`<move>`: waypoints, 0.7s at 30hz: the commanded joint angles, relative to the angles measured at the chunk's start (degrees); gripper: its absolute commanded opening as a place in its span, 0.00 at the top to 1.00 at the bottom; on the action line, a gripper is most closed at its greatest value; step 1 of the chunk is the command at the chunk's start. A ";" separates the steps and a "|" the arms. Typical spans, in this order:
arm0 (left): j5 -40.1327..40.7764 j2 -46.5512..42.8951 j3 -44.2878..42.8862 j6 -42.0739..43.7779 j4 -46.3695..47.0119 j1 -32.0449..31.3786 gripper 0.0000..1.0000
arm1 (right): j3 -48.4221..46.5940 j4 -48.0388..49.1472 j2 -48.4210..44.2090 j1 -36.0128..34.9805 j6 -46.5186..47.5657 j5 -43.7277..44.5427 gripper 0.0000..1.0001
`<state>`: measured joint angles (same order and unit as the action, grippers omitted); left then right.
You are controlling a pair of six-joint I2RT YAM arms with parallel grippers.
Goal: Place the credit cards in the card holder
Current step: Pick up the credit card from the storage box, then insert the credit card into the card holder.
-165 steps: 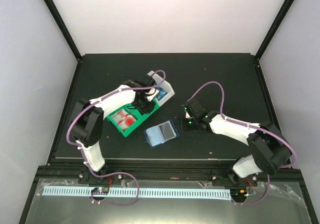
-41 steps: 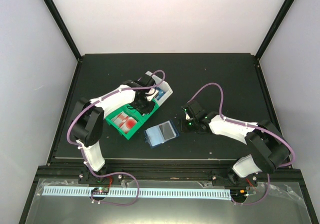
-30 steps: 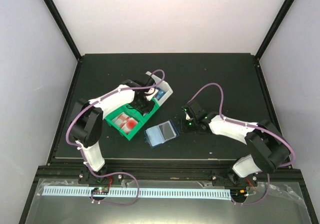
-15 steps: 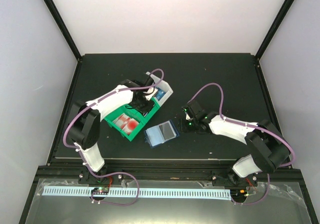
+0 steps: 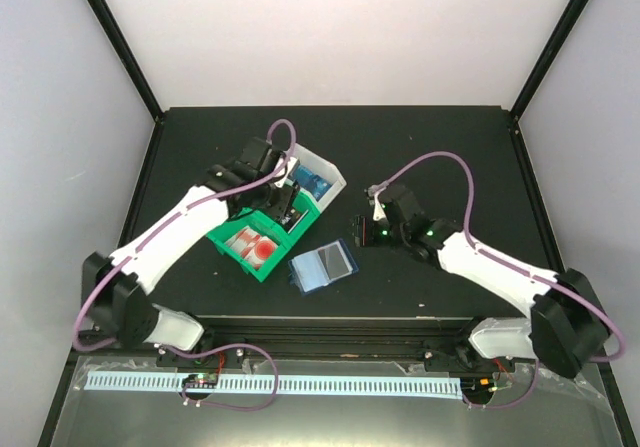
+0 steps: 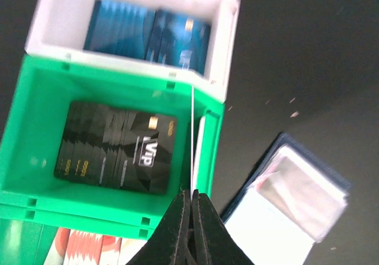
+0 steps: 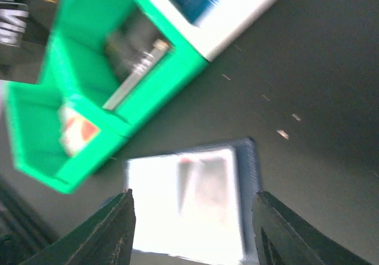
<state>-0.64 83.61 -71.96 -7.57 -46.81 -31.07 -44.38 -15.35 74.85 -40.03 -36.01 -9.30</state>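
My left gripper (image 6: 193, 192) is shut on a credit card (image 6: 193, 136), seen edge-on as a thin pale line above the right wall of the green bin (image 6: 35, 128). Black cards (image 6: 118, 149) lie in that bin, blue cards (image 6: 151, 34) in the white bin (image 6: 228, 45), and red-and-white cards (image 6: 83, 247) in the compartment below. From above, the left gripper (image 5: 283, 207) hangs over the green bin (image 5: 285, 237). The card holder (image 5: 323, 265) lies open on the table, clear sleeves up. My right gripper (image 7: 193, 197) stands open above the card holder (image 7: 195, 200), at its right end (image 5: 363, 232) in the top view.
The green and white bins (image 5: 320, 172) stand joined, left of the table's middle. Black table surface (image 5: 440, 157) stretches behind and right of the holder. The table is edged by a black frame (image 5: 540, 67), with pale walls beyond it.
The left arm has risen, lifting a card out of the green bin. The right gripper has lifted back from the card holder and opened slightly wider.
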 commanded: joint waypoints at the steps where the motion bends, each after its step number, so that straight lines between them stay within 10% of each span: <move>1: -6.90 -9.48 2.52 -4.50 6.86 0.05 0.98 | -2.08 9.14 -6.46 0.32 -0.83 -7.57 0.38; 11: -34.95 -32.17 16.71 -32.63 41.58 0.07 0.98 | -5.82 24.93 -13.03 0.30 -13.39 -19.37 0.22; 21: -42.08 -35.52 22.42 -50.51 56.26 -0.21 0.98 | -6.37 38.25 -10.70 0.22 -25.85 -34.08 0.50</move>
<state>-38.00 48.80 -49.98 -49.71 0.97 -31.14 -51.18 16.34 64.62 -40.03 -56.36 -37.21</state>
